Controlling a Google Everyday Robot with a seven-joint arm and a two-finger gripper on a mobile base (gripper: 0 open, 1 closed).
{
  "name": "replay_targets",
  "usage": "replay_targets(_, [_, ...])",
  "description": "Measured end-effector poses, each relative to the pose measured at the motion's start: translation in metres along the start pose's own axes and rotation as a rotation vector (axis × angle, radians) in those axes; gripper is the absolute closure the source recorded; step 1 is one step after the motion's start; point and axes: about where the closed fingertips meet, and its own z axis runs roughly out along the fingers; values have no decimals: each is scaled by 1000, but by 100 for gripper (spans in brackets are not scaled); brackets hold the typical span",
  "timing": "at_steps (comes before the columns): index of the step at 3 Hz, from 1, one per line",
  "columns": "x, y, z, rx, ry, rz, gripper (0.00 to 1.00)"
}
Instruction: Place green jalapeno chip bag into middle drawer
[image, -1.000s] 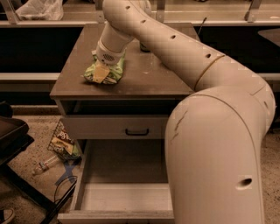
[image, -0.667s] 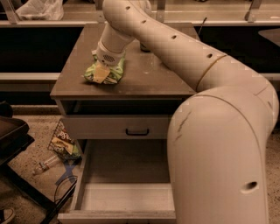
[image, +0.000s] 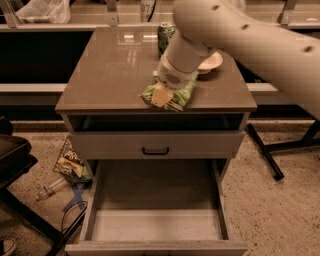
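The green jalapeno chip bag (image: 172, 95) lies crumpled on the cabinet top (image: 110, 75), near its front edge and a little right of centre. My gripper (image: 164, 98) reaches down from the upper right and is shut on the bag, its yellowish fingers pressed into the foil. The bag looks to be touching or just above the top. The middle drawer (image: 155, 225) is pulled wide open below, straight under the bag, and its pale floor holds nothing.
A green soda can (image: 165, 34) and a white bowl (image: 212, 61) stand behind the gripper. A closed drawer front with a black handle (image: 155, 150) sits above the open drawer. A brownish snack bag (image: 70, 162) and a bottle (image: 50, 189) lie on the floor at left.
The arm has shifted, so more of the cabinet's right side now shows. The gripper and bag sit further right along the top, near the front edge, with the arm coming from the upper right.
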Motion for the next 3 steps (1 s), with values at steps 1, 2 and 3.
replay_targets(1, [74,45,-43,-15,48,99,100])
replay_targets(2, [137,110,-79,-93,56,119,100])
replay_targets(3, [161,142,-85,-161,22,61,100])
